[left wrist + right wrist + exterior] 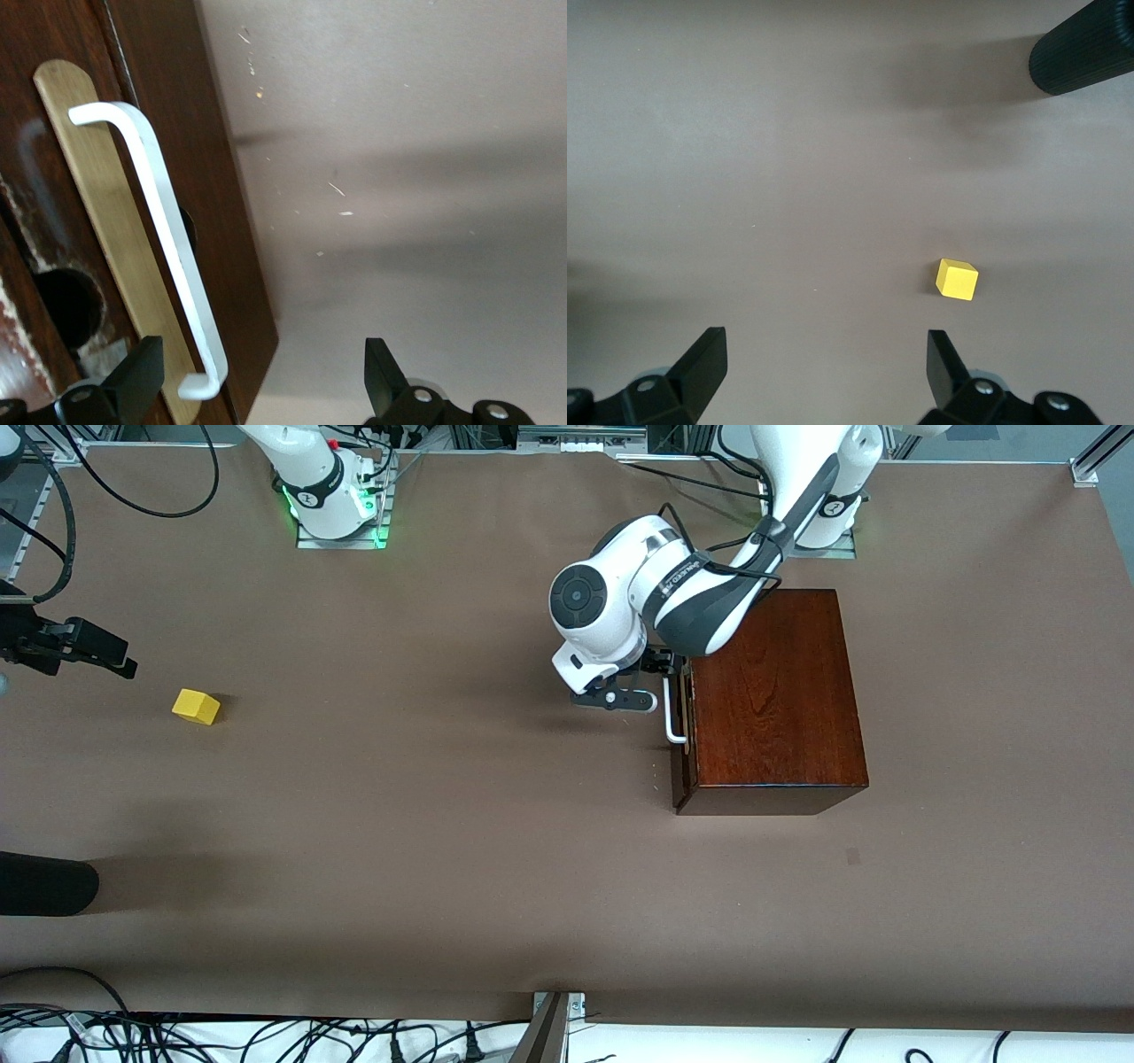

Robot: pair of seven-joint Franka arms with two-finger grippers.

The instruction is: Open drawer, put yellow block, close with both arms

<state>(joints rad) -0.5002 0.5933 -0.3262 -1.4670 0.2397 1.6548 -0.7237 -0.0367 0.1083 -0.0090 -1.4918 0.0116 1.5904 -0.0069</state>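
Observation:
The dark mahogany box [775, 691] stands at the left arm's end of the table. The drawer front [208, 177] sits flush in it, shut, with its white bar handle [675, 713]. My left gripper [663, 677] is open in front of the drawer. In the left wrist view [261, 381] one end of the handle [168, 257] lies between the fingers, close to one finger [137, 381] and not gripped. The yellow block [197, 707] lies on the table at the right arm's end. My right gripper [115, 660] hovers open and empty beside it [824, 363]; the block [957, 280] shows just off its fingertips.
A black ribbed cylinder [44, 883] juts in at the table's edge, nearer the front camera than the block, and also shows in the right wrist view [1085, 44]. A brass plate [106, 239] backs the handle. Brown table cover [443, 824] spans between block and box.

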